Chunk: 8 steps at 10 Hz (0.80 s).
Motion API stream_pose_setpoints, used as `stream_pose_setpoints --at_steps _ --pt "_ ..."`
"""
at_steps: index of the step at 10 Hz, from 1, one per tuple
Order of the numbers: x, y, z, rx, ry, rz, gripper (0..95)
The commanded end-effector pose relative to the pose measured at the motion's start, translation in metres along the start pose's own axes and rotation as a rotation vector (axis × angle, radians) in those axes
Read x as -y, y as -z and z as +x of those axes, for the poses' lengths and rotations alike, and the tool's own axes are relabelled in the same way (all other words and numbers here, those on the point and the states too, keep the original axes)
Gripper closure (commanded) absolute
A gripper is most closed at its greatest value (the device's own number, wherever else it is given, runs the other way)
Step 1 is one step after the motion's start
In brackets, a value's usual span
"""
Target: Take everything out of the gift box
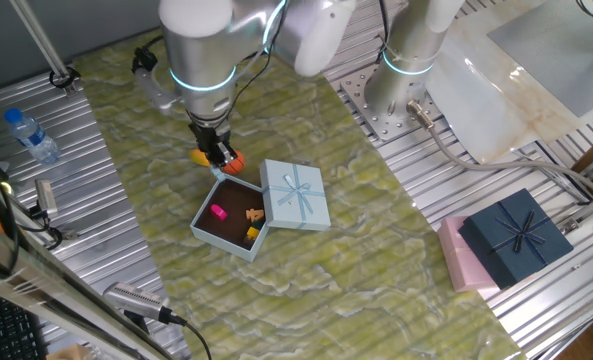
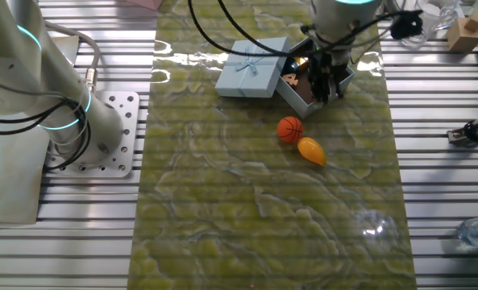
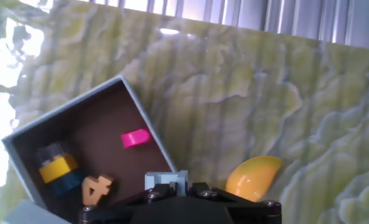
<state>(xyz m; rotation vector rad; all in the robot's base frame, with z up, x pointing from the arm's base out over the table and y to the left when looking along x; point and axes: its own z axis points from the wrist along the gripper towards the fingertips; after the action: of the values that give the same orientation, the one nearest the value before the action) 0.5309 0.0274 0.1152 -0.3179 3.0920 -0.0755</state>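
Mango (image 3: 252, 176) lies outside the gift box (image 1: 232, 216) wall, beside the gripper (image 1: 213, 148), which holds a light blue block.

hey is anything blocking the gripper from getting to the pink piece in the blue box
Yes, the light blue block already in its fingers. The gift box is open, its lid lying beside it, and the pink piece sits uncovered on the bottom, apart from the other toys. The gripper hangs just outside the rim.

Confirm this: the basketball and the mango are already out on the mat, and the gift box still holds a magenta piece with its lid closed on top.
Wrong on the lid. The gift box is open; its lid leans against the box's side, as one fixed view shows. The basketball and mango are out, the magenta piece inside.
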Motion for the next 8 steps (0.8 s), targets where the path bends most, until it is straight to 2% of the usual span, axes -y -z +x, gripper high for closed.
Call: stream_pose_setpoints --at_steps 1,2,3,4,8 --pt "0.01 -0.001 0.002 -0.018 0.023 -0.021 95.0" --pt "0.015 -0.001 0.003 -0.022 0.032 -0.024 95.0" --pt "0.019 -0.003 0.003 -0.024 0.036 -0.049 95.0" --pt "0.023 -0.006 0.003 -0.023 0.038 -0.057 95.0" --pt "0.032 -0.014 0.002 -0.018 0.049 -0.067 95.0"
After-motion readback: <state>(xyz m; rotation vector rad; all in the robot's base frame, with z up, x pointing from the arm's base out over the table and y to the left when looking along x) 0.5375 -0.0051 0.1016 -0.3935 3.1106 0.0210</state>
